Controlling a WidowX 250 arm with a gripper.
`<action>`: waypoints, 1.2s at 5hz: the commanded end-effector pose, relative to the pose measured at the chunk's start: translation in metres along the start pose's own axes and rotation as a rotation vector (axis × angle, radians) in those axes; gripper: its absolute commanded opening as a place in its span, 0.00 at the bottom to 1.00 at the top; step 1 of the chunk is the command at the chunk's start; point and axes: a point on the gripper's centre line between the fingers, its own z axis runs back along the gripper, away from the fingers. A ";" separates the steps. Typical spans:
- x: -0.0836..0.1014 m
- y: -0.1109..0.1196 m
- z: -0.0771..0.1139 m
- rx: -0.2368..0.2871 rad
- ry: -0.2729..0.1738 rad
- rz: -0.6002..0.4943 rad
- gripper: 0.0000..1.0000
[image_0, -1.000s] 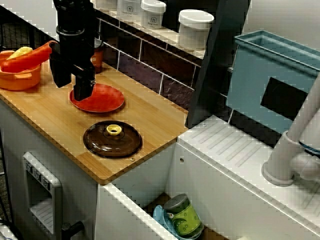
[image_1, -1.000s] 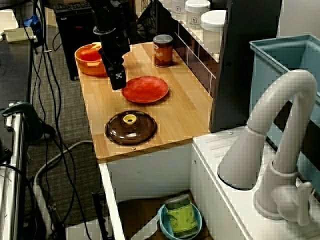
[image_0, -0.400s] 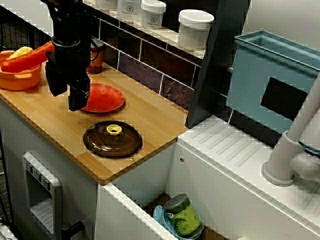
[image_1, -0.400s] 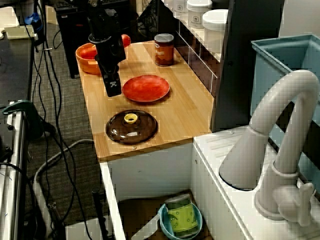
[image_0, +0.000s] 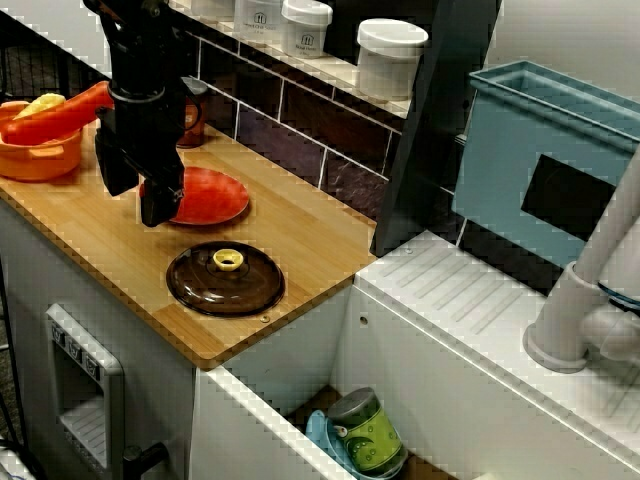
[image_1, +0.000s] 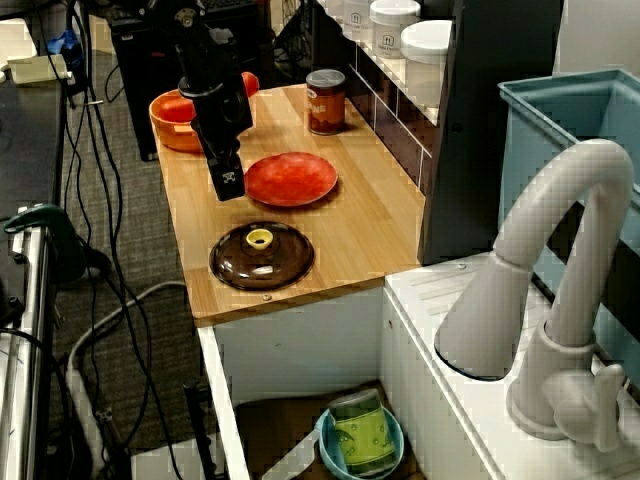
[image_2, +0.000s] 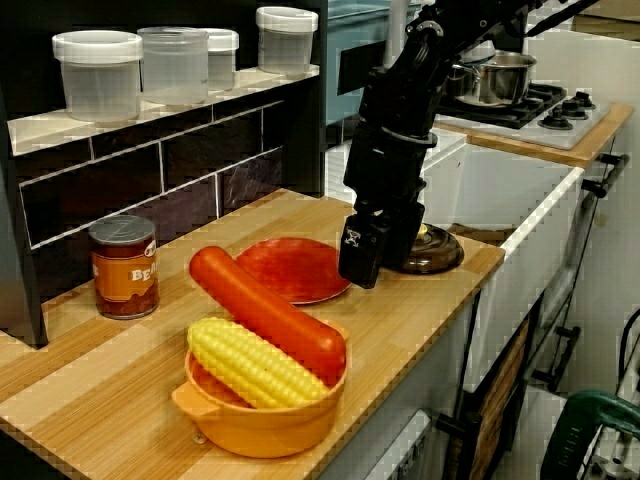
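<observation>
Gripper (image_0: 150, 208) hangs tips-down over counter (image_0: 300, 240), at left edge of red plate (image_0: 212, 195); contact w/ plate can't be told. My fingers: gap not visible in any view, so can't tell wide or narrow; nothing seen held. Lid (image_0: 225, 280) lies just near of plate. Bowl (image_0: 35, 158) well left; can (image_2: 123, 265) beyond arm.

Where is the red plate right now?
In the view from the side, the red plate lies on the wooden counter between the brown lid and the can, with the gripper at its edge away from the tiled wall.
</observation>
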 end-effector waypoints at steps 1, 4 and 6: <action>0.008 -0.003 -0.003 0.024 -0.020 -0.001 0.00; 0.009 -0.007 -0.010 0.030 -0.014 0.001 0.00; 0.011 -0.014 -0.009 0.018 0.002 0.006 0.00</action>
